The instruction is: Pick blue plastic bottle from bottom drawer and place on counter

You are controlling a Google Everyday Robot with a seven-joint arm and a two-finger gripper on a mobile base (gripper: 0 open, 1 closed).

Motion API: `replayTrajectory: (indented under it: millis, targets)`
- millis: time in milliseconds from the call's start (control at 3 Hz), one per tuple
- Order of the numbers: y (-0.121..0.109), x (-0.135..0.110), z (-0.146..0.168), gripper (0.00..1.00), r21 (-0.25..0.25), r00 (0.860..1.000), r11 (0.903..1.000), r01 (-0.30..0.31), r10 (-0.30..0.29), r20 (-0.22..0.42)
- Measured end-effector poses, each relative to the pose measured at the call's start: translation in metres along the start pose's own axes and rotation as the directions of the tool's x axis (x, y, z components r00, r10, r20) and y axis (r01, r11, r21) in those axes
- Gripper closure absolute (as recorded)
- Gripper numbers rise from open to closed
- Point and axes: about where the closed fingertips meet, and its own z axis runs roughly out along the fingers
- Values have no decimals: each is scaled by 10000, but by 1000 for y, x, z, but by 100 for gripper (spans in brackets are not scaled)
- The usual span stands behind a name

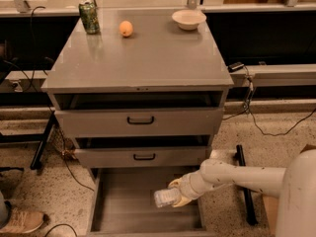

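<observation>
The blue plastic bottle (166,197) lies sideways in my gripper (176,195), held above the right side of the open bottom drawer (123,206). My white arm reaches in from the lower right. The gripper is shut on the bottle. The counter (143,58) is the glossy grey top of the cabinet, well above the gripper.
A green patterned can (89,17), an orange (126,28) and a white bowl (188,19) stand at the back of the counter. The two upper drawers with black handles (140,120) are slightly open. Cables lie on the floor at right. A shoe (19,221) is at lower left.
</observation>
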Motion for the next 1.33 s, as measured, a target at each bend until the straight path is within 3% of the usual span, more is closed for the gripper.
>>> replayTrajectory:
  millis: [667,1000,1333]
  targets:
    - [10,-54,-105,100,953,9974,9929,715,-720,13]
    - [5,-89,-176,100,1585,9892,9767,1449,-1393,-458]
    - [5,-89,-175,100,1572,9893,9770,1442,-1388,-445]
